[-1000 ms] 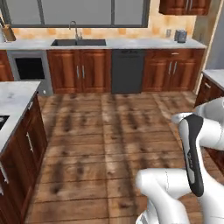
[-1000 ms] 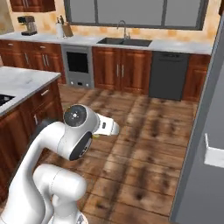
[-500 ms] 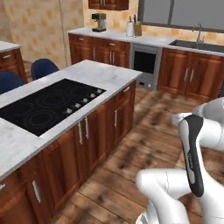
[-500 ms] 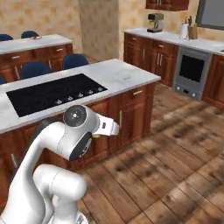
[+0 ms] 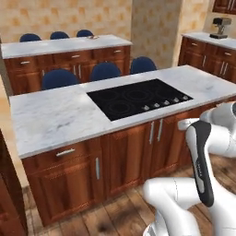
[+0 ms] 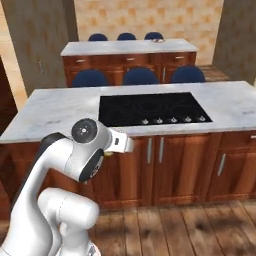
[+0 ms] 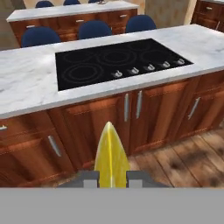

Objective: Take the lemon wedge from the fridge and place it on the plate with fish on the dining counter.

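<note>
Lemon wedge pinched upright between closed-in fingers, held secure for carrying; cooktop desk ahead, dining desk beyond.

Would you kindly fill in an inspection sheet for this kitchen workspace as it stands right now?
Surface: marble counter with black cooktop lies directly ahead of the base; wooden floor below.
Job's things: lemon wedge sits between the fingertips, pointed end away from the hand; dining counter stands beyond the cooktop counter; something small lies on its top, too small to tell.
Clutter: coffee machine on the far right counter.
Grippers: gripper shut on the lemon wedge, held low in front of the cabinet doors.
Cables: nothing seen.
Surroundings: blue chairs between the two counters; tiled wall behind.
</note>
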### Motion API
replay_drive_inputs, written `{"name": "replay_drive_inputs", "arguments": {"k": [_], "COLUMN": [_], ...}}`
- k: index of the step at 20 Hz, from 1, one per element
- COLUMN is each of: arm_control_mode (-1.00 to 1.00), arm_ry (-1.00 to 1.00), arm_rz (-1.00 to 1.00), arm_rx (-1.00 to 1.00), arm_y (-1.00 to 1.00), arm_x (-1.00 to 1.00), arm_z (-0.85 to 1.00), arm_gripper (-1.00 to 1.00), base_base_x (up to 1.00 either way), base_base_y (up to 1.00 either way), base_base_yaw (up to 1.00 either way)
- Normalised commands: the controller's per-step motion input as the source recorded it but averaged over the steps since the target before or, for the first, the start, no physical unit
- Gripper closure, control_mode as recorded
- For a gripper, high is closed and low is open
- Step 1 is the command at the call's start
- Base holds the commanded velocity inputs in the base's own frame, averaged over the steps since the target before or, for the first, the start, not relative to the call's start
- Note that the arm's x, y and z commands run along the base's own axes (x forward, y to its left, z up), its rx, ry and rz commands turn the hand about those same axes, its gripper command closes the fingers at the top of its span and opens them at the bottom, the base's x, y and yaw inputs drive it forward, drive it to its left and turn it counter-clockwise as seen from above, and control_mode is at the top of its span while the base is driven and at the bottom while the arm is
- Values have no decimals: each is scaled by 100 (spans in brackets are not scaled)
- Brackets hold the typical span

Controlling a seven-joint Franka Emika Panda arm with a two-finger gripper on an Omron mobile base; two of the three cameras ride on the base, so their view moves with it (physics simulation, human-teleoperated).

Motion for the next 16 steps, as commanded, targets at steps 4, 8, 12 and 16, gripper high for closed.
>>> {"name": "replay_drive_inputs", "arguments": {"k": [4,8,12,16], "arm_control_mode": [100,100,100,100], "arm_ry": [0,0,0,0], "arm_rz": [0,0,0,0], "arm_rx": [0,0,0,0], "arm_y": [0,0,0,0], "arm_x": [0,0,0,0], "arm_z": [0,0,0,0], "arm_gripper": [100,100,100,100], "base_base_x": [95,40,0,0], "base_base_y": [-94,-100,-100,-100], "base_base_yaw": [24,1,0,-2]}}
